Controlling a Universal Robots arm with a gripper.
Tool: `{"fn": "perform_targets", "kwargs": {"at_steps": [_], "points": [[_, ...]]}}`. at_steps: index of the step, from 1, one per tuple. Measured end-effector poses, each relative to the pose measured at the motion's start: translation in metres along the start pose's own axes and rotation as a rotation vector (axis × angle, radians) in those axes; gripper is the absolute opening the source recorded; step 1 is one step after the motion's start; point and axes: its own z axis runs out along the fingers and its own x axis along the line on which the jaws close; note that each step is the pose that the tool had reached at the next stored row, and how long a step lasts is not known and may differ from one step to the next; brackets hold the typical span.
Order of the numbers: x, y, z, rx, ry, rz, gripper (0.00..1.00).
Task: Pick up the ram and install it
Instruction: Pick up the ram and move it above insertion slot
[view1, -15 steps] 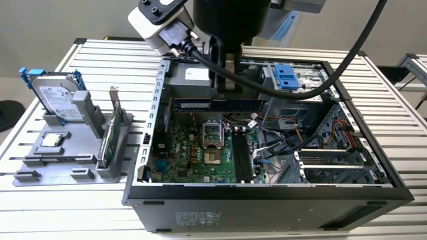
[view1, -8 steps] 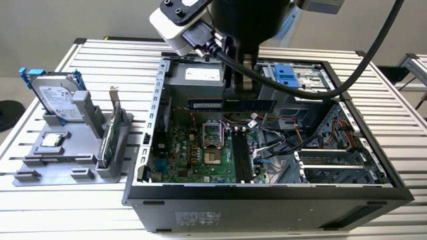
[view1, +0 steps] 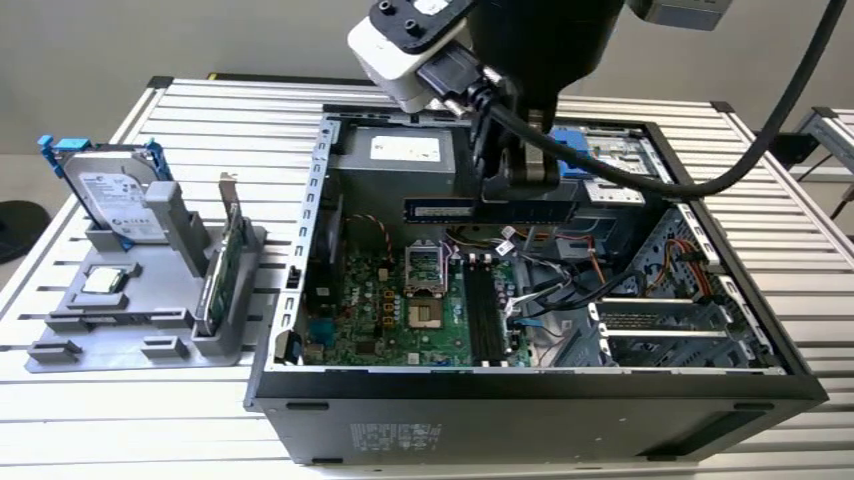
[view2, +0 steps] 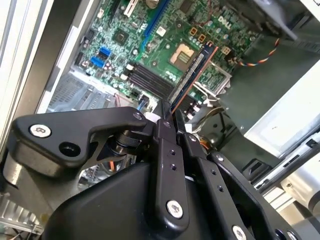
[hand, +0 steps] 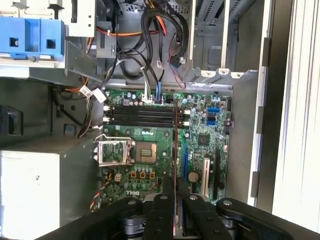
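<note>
A pale metal table (view1: 794, 260) with long ridges is filling the background. A big black computer case (view1: 534, 390) is lying on it, with its open side facing up. The dark robot arm (view1: 547, 40) is reaching down from above the case. Beside the case, a grey holder (view1: 134, 345) is standing on the table, carrying a silver hard drive (view1: 114, 195) and a green card (view1: 220, 275).

Inside the case, a green board (view1: 387, 300) is lying flat on the case floor. The gripper (view1: 518, 195) is hanging over the middle of the case, above that board. Its fingers are squeezing tight on the ram (view1: 441, 209), pinching it near its middle. The ram is sticking out sideways from the fingers, up in the air over the inside of the case. In the second wrist view the ram (view2: 192, 70) is pointing out across the board, and it is not sitting in anything yet.

The long black slots (view1: 483, 315) are waiting on the board inside the case, and they are looking empty in the first wrist view (hand: 142, 115).

So the picking up is done, and the carrying-over step is going on now. It is hard to say how high above the slots the ram is hanging. Putting it in is going to need the stick lined up with one slot and pushed straight down.
</note>
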Motion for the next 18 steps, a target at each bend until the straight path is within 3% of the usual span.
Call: {"fn": "perform_targets", "kwargs": {"at_steps": [18], "points": [[-0.0008,0.0432,-0.0003,0.0000,0.0000,0.000,0.00]]}}
